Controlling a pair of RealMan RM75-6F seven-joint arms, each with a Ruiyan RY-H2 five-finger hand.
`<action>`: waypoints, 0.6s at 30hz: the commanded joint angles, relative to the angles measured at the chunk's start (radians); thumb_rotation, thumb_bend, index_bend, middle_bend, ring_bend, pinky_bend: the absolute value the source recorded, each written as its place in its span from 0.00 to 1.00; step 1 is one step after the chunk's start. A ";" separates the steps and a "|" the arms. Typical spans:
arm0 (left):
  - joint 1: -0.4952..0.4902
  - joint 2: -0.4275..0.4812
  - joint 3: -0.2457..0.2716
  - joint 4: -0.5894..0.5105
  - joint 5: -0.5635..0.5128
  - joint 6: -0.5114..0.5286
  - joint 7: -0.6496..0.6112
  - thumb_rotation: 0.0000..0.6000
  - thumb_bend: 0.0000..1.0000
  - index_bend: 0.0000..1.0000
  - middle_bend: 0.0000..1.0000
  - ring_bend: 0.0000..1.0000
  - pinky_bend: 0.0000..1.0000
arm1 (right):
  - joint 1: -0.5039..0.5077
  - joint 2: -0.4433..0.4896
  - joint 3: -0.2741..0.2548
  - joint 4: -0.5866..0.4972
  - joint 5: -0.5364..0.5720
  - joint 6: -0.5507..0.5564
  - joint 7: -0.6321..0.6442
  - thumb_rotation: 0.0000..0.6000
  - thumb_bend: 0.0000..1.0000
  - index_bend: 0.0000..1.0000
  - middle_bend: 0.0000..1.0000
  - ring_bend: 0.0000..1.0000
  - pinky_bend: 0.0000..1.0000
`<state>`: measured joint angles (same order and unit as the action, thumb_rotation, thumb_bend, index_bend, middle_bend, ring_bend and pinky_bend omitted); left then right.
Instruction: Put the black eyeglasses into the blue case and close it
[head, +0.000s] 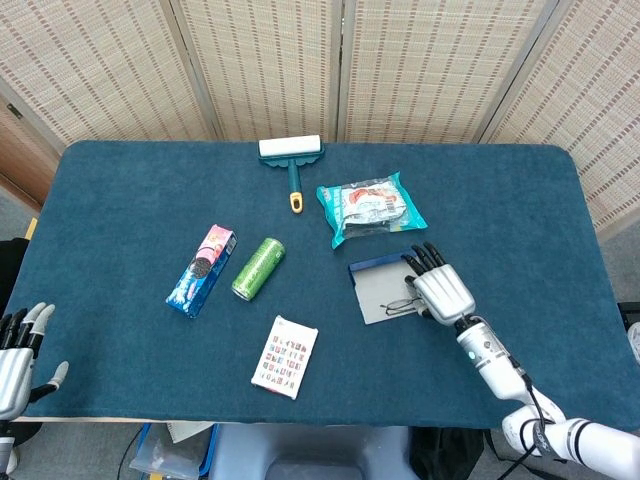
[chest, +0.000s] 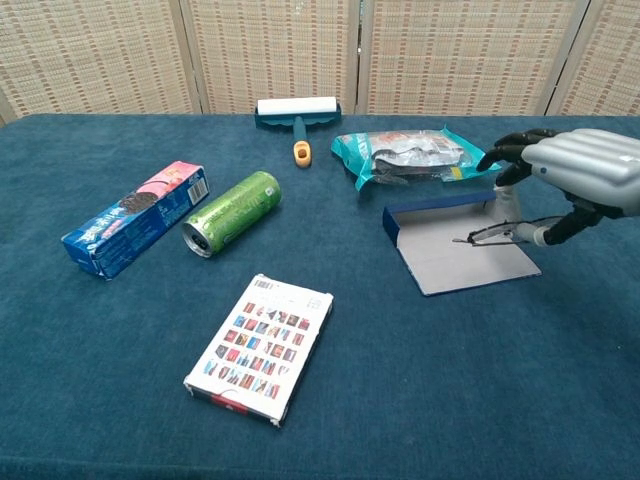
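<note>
Black eyeglasses (chest: 492, 235), pinched in the right hand (chest: 580, 170), hang lengthwise just above the open blue case (chest: 455, 260).

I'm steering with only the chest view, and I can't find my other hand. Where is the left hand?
Observer: The head view shows the left hand low down by the near-left corner of the table, fingers apart, holding nothing.
Operator: Are the glasses over the box yet?
Observer: From above, the black eyeglasses held by the right hand overlap the grey inside of the blue case, near its right edge.
</note>
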<state>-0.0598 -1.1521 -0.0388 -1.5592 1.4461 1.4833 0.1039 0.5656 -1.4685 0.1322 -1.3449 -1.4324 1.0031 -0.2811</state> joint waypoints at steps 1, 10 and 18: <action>-0.001 0.000 0.001 -0.002 0.001 -0.002 0.003 1.00 0.31 0.00 0.00 0.01 0.00 | 0.039 -0.024 0.021 0.050 0.031 -0.044 -0.002 1.00 0.56 0.63 0.15 0.00 0.00; -0.003 0.002 0.000 -0.007 0.002 -0.004 0.009 1.00 0.31 0.00 0.00 0.01 0.00 | 0.109 -0.102 0.040 0.175 0.072 -0.109 -0.001 1.00 0.56 0.63 0.15 0.00 0.00; -0.003 0.004 -0.001 -0.010 0.000 -0.005 0.012 1.00 0.31 0.00 0.00 0.01 0.00 | 0.138 -0.149 0.040 0.232 0.090 -0.121 0.006 1.00 0.47 0.48 0.07 0.00 0.00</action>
<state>-0.0629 -1.1482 -0.0394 -1.5694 1.4461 1.4779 0.1156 0.7011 -1.6146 0.1733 -1.1155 -1.3434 0.8825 -0.2757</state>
